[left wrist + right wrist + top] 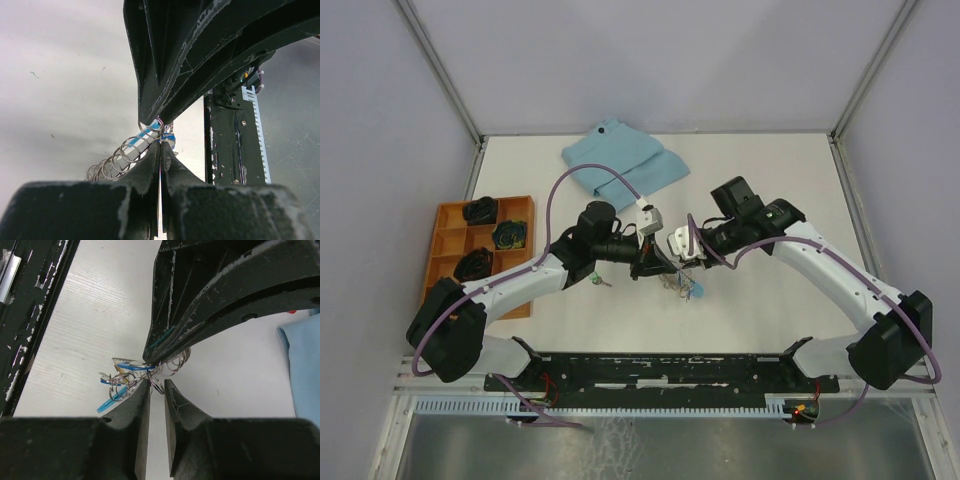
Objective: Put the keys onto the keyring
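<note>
Evidently unfinished: in the top view's centre the left pincer (160,144) is clamped on the keyring (122,157), the right pincer (157,386) narrowly parted around a link; a green-tagged key (594,281) seems to lie loose on the counter (770,320), left of them.

keyring (131,380): you're seeing shiny bare-metal wire loops
desk (100,315): matt white, finely grained
cloth (305,365): soft matt fabric

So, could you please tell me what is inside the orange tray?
The orange tray holds three dark bundles, each in its own compartment. The left arm covers the tray's near end, so anything lying there cannot be seen.
</note>
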